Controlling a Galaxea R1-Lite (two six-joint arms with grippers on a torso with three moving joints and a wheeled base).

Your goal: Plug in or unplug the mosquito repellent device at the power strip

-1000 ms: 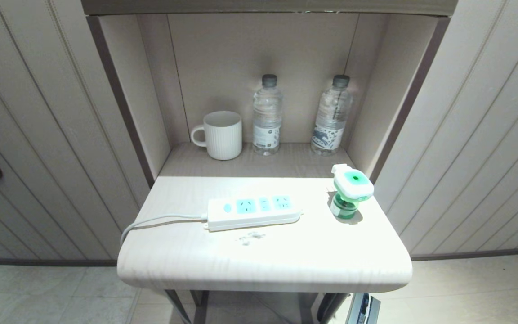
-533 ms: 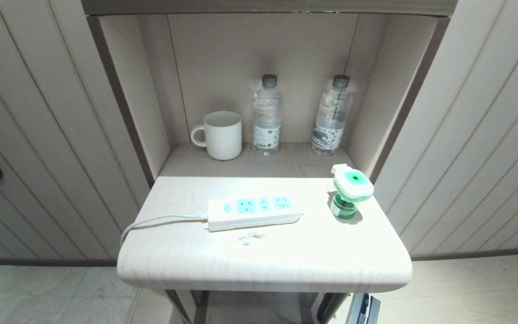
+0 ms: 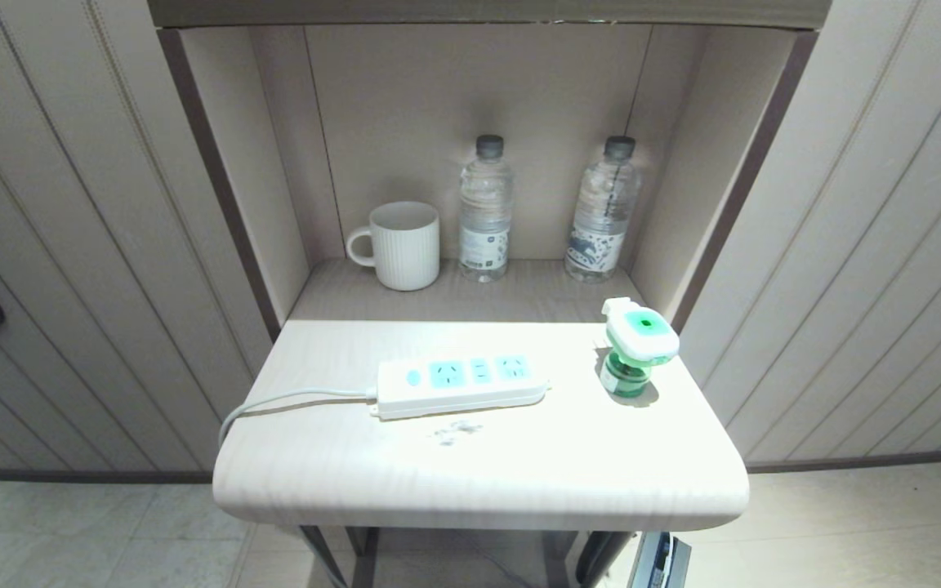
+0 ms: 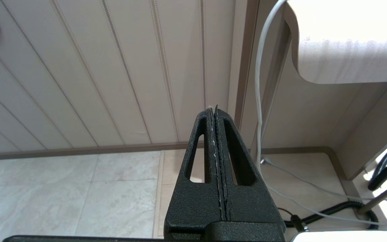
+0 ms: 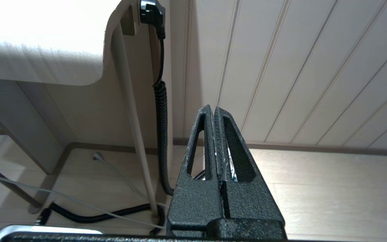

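Note:
The mosquito repellent device (image 3: 638, 347), a white head with a green centre over a green bottle, stands upright on the table (image 3: 479, 474) at its right side, apart from the power strip (image 3: 461, 385). That white strip lies mid-table with its light-blue sockets bare and its cord (image 3: 291, 400) running off the left edge. Neither gripper shows in the head view. My left gripper (image 4: 213, 109) hangs shut and empty below the table's left corner. My right gripper (image 5: 211, 108) is shut and empty below the table's right corner.
A white ribbed mug (image 3: 401, 245) and two clear water bottles (image 3: 485, 211) (image 3: 604, 211) stand in the niche behind the table. Panelled walls flank it closely on both sides. Below, cables (image 5: 161, 111) and a white cord (image 4: 257, 84) hang to the floor.

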